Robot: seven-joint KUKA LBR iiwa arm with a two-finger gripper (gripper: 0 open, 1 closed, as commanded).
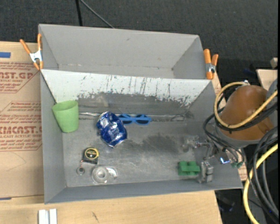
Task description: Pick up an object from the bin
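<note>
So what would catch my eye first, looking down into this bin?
Probably the light green cup at the left wall of the grey bin, and the crumpled shiny blue wrapper near the middle of its floor. Then the gripper, down in the near right corner, close beside a small dark green block.

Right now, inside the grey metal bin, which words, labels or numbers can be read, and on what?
No text can be read.
Crumpled blue foil packet: white print, too blurred to read.
Small black-and-yellow tape measure: yellow label, too small to read.
Light green plastic cup, green plastic block: no text seen.
</note>
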